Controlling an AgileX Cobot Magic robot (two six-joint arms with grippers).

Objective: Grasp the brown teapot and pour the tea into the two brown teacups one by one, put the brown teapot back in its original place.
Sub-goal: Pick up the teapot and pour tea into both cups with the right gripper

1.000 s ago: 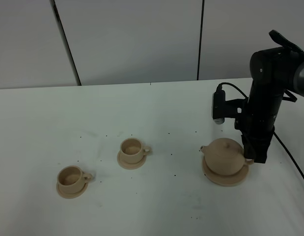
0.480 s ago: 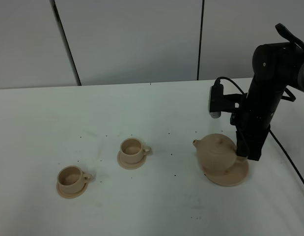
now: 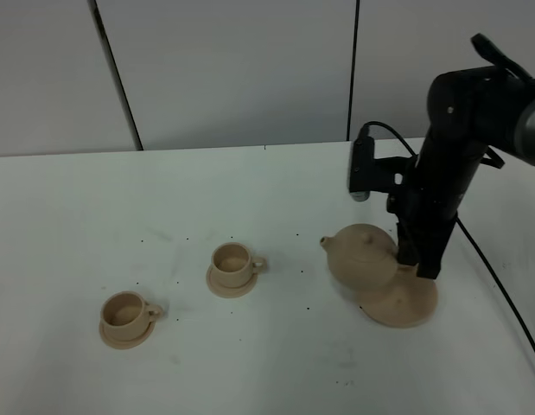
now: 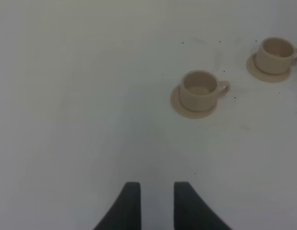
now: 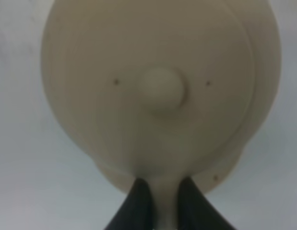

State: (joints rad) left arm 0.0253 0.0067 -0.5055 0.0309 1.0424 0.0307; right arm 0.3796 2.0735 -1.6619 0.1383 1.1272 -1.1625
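With the right pincer [image 5: 160,197], clamped the loop handle of the squat matte tan ceramic teapot [image 3: 362,257]. Held it raised over the left edge of the flat round tan ceramic plate [image 3: 414,305], spout toward the two small tan ceramic teacups [image 3: 233,259] on saucers, well apart on the white table [image 3: 250,181]. With the left pincer [image 4: 157,203], gripped nothing, fingers a narrow gap apart.
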